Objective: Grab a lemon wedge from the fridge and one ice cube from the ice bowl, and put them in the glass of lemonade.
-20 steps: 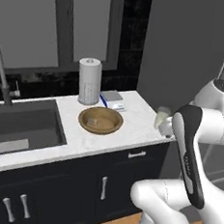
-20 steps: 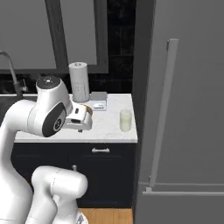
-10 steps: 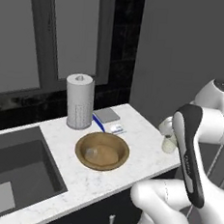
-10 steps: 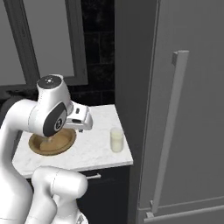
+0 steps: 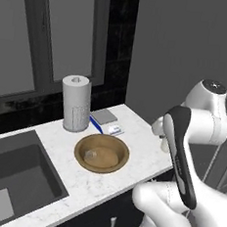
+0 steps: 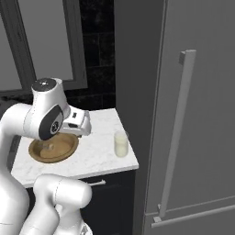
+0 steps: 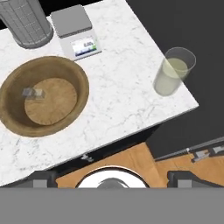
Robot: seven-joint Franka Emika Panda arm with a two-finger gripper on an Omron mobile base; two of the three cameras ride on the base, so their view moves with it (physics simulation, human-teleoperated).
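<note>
Lying in ice bowl [image 7: 43, 96], ice cube [image 7: 33, 92] seemingly well beyond open claw [image 7: 109, 179].

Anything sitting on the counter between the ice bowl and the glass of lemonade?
No. In the hand view, bare white marble countertop separates the ice bowl from the glass of lemonade; the right base view agrees.

Ice bowl [image 7: 43, 103]: round brown wood, sat on the worktop, ice cube [image 7: 33, 92] inside at its bottom. Glass of lemonade [image 7: 172, 72] stood upright near the worktop's fridge-side edge, well apart. Fridge [image 6: 183, 114] was shut, grey, bar handle.
</note>
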